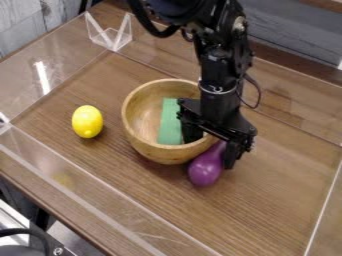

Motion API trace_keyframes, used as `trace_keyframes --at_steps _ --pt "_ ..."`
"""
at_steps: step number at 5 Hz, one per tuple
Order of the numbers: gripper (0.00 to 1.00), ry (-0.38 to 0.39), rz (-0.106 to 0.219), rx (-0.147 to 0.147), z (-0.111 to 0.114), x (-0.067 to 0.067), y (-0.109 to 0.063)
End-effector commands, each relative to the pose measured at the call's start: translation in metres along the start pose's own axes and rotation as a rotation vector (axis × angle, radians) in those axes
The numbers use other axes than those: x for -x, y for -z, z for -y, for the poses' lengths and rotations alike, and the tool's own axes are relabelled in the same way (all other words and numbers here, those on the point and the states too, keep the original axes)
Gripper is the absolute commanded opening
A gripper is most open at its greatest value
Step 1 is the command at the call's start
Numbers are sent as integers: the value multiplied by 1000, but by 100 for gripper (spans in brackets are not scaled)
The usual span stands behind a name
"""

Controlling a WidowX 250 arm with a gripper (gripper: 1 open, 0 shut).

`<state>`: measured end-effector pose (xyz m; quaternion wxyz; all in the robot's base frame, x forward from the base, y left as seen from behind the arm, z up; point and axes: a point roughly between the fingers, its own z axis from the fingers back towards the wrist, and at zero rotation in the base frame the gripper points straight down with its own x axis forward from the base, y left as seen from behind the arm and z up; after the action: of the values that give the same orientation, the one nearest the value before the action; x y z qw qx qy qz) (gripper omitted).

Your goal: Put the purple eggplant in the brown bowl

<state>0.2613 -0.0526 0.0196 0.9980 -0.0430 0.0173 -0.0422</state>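
The purple eggplant lies on the wooden table just right of the brown bowl, touching or nearly touching its outer wall. The bowl holds a green rectangular block. My gripper hangs straight down over the eggplant's upper end, one black finger inside the bowl's rim and the other outside by the eggplant. I cannot tell whether the fingers press on the eggplant; it rests on the table.
A yellow lemon lies left of the bowl. Clear acrylic walls ring the table, with a clear stand at the back. The table's front edge is close.
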Motion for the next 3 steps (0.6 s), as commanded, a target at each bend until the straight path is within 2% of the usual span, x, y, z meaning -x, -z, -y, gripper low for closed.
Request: trace_keyframes --at_steps 1,3 --pt "100 20 -45 2 2 4 12" --pt "100 12 -53 -2 3 3 13"
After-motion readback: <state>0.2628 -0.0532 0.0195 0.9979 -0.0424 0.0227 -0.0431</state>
